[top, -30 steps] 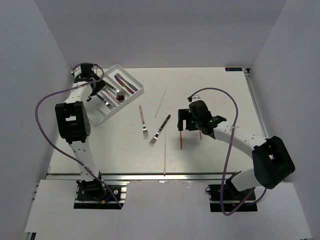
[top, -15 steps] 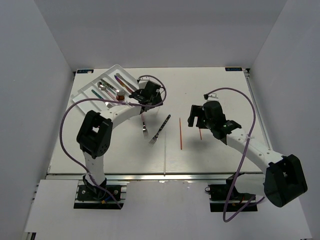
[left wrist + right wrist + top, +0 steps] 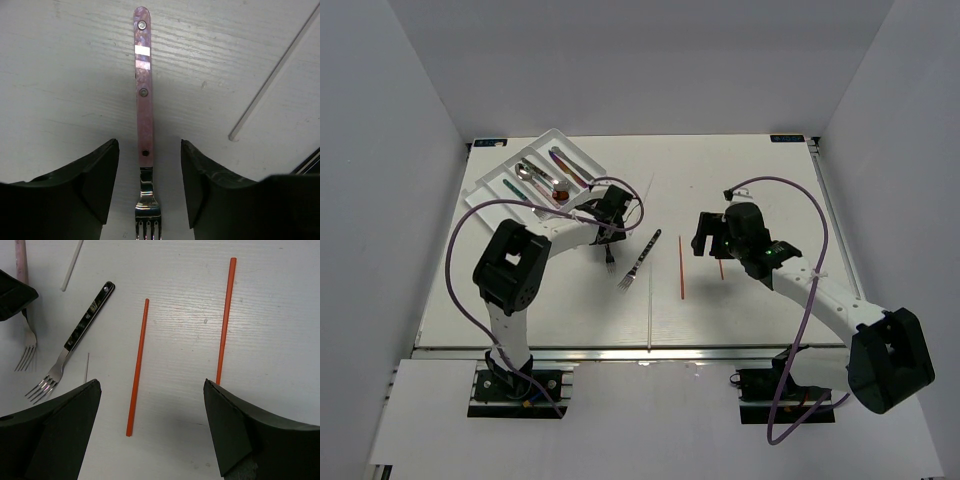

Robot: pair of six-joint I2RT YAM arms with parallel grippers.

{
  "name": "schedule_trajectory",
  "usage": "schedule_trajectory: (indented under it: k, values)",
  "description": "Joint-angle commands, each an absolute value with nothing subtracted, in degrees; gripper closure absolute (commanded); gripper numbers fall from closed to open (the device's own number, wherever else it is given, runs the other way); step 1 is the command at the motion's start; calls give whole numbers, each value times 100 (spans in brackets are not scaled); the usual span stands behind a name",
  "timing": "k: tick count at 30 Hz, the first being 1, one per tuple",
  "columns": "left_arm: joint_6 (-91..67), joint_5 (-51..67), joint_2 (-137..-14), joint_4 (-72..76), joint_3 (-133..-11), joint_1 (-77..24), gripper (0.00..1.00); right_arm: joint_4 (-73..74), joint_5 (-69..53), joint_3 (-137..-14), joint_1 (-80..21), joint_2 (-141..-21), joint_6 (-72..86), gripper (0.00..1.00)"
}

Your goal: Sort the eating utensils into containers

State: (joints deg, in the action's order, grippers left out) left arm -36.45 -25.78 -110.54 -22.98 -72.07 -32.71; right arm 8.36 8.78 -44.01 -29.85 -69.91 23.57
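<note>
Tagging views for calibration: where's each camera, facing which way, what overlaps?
Top external: above and behind the bases, looking down on table, tray, both arms.
Left wrist: looks down; open left gripper straddles the pink-handled fork.
Right wrist: looks down past open right gripper at two red sticks, dark-handled fork.
Shared: pink-handled fork appears in all three.

The left gripper (image 3: 149, 165) has bare table (image 3: 75, 75) between each finger and the pink fork (image 3: 143, 90). A clear stick (image 3: 270, 82) lies near 1 finger.
</note>
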Motion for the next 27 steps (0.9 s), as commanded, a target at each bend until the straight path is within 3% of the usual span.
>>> schedule_trajectory:
  k: [1, 3, 4, 9, 10, 18, 24, 27]
  values:
    - [-3586, -2330, -10986, -1926, -7041, -3270, 40, 563, 835, -4342, -2979, -7022, 2320, 12]
    - [-3656, -2268, -11056, -1881, -6909, -3270, 49, 554, 826, -4342, -2979, -7040, 2320, 13]
    - [-3674, -2233, -11065, -1855, -6873, -3270, 61, 545, 835, -4333, -2979, -7049, 2320, 13]
    - [-3657, -2206, -10890, -1775, -6557, -3208, 90, 545, 835, -4342, -2979, -7066, 2320, 13]
    - [-3639, -2223, -10768, -1793, -6522, -3173, 100, 536, 826, -4342, -2979, -7058, 2320, 13]
    - [-3445, -3199, -9186, -2697, -6942, -2902, 100, 510, 809, -4324, -2979, -7075, 2320, 13]
    - [-3568, -2724, -8780, -2480, -7049, -1127, 100, 466, 773, -4307, -2979, -7110, 2320, 13]
    - [-3769, -1973, -9322, -2233, -7329, -248, 100, 457, 668, -4315, -2979, -7145, 2303, 13]
